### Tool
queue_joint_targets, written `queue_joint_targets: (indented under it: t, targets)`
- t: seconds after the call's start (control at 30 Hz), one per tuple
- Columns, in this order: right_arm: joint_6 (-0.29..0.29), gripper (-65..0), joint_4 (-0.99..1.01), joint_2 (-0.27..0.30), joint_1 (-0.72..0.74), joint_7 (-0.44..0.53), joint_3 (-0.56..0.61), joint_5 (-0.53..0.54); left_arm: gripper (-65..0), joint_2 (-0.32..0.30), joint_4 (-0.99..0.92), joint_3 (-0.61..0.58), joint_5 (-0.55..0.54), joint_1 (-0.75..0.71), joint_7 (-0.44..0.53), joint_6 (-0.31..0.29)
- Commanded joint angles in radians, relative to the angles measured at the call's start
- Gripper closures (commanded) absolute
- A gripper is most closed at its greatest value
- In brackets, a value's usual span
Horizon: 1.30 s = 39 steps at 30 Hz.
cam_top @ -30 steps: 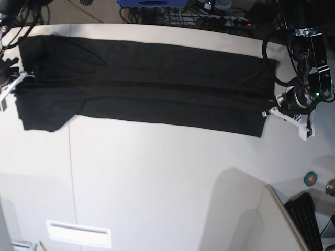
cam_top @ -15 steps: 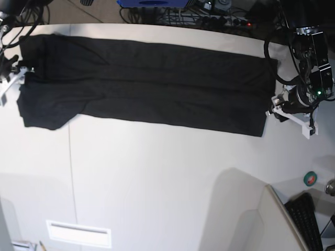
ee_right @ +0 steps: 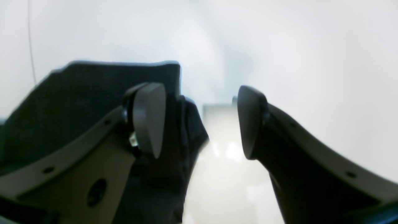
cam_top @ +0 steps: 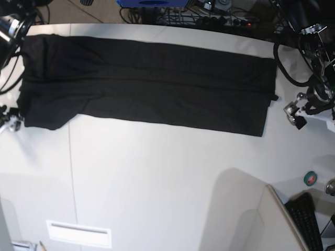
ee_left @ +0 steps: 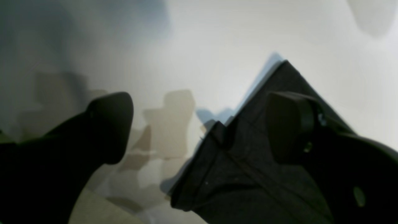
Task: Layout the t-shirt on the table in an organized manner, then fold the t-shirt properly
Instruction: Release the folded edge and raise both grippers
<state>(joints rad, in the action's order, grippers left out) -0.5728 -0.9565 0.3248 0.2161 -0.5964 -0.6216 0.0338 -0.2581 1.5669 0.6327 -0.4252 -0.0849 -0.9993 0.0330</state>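
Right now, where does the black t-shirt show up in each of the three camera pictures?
Base view: the t-shirt lies flat as a long band across the far half of the table.
Left wrist view: a corner of it fills the lower right, behind one finger.
Right wrist view: its edge sits at the left, behind the left-hand finger.
Shared landmark: the white table under it.

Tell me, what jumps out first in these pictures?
A long black t-shirt lies stretched flat across the far half of the white table. At each end an open gripper hangs just off the cloth: the left gripper at the picture's right, the right gripper at its left.
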Motion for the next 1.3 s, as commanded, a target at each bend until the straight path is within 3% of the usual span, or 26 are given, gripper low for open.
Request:
queue_joint_targets:
  t: [0.0, 0.07, 0.17, 0.23, 0.37, 0.43, 0.53, 0.7, 0.77, 0.97, 1.03, 1.27]
  targets:
    - [-0.002, -33.5, 0.061, 0.03, 0.042, 0.054, 0.033, 0.01, -64.7, -0.017, 0.019, 0.014, -0.008, 0.007, 0.015, -0.002]
    - [0.003, -33.5, 0.212, 0.06, 0.09, 0.152, 0.108, 0.01, -64.7, -0.02, 0.019, 0.031, -0.008, 0.004, 0.015, -0.002]
    - [0.089, -33.5, 0.387, 0.09, 0.156, 0.263, 0.191, 0.01, -64.7, -0.022, 0.017, 0.063, -0.008, -0.017, 0.015, -0.002]
    - [0.132, -33.5, 0.453, 0.098, 0.177, 0.306, 0.223, 0.01, -64.7, -0.022, 0.013, 0.078, -0.008, -0.02, 0.015, -0.002]
    - [0.132, -32.7, 0.474, 0.099, 0.187, 0.327, 0.234, 0.01, -64.7, -0.022, 0.01, 0.08, -0.008, -0.022, 0.015, -0.02]
    - [0.132, -24.6, 0.471, 0.096, 0.187, 0.327, 0.233, 0.01, -64.7, -0.019, 0.01, 0.08, -0.008, -0.022, 0.015, -0.074]
    - [0.129, 0.0, 0.469, 0.095, 0.185, 0.327, 0.228, 0.012, -64.7, -0.016, 0.01, 0.08, -0.001, -0.022, 0.013, -0.135]
    - [0.129, 0.0, 0.393, 0.076, 0.162, 0.319, 0.225, 0.016, -64.7, -0.016, 0.008, 0.077, -0.001, -0.022, 0.013, -0.137]
    - [0.129, 0.0, 0.296, 0.066, 0.131, 0.275, 0.194, 0.016, -64.7, -0.016, 0.007, 0.077, -0.001, -0.022, 0.013, -0.137]
    - [0.127, 0.0, -0.103, 0.006, -0.008, 0.01, 0.116, 0.016, -64.7, -0.022, -0.061, 0.078, -0.001, -0.011, 0.013, -0.137]
    - [0.126, 0.0, -0.252, -0.029, -0.077, -0.078, 0.113, 0.016, -64.7, -0.022, -0.072, 0.078, -0.001, -0.011, 0.015, -0.137]
    - [0.126, 0.0, -0.643, -0.163, -0.301, -0.242, 0.075, 0.016, -64.7, -0.02, -0.062, 0.078, -0.001, -0.009, 0.015, -0.137]
